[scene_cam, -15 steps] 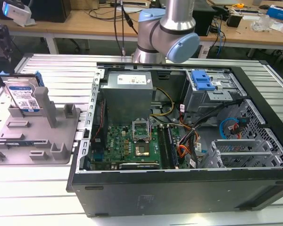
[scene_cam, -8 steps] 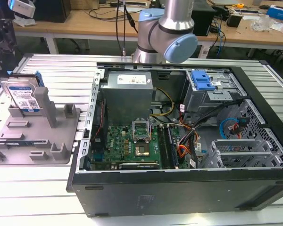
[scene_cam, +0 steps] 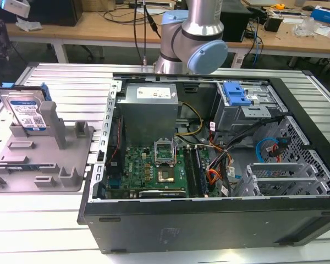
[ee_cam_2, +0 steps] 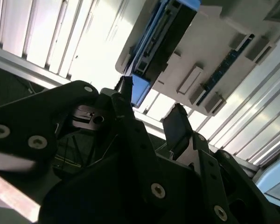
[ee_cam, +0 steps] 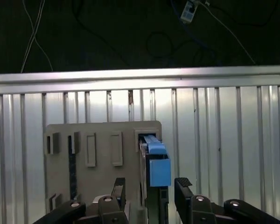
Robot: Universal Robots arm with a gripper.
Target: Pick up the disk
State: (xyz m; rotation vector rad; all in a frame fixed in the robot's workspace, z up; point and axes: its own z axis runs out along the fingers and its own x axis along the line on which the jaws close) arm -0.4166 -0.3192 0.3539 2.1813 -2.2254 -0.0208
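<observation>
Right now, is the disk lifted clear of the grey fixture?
No, in the exterior view the disk stands upright, seated in the grey fixture on the table.

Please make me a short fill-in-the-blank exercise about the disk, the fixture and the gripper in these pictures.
1. The disk stands ___ in the grey fixture, not flat.
2. The frame on the disk's edges is coloured ___.
3. In both wrist views the gripper is ___ and holds nothing.
4. The computer case lies to the exterior view's ___ of the fixture.
Missing words: upright; blue; open; right.
</observation>
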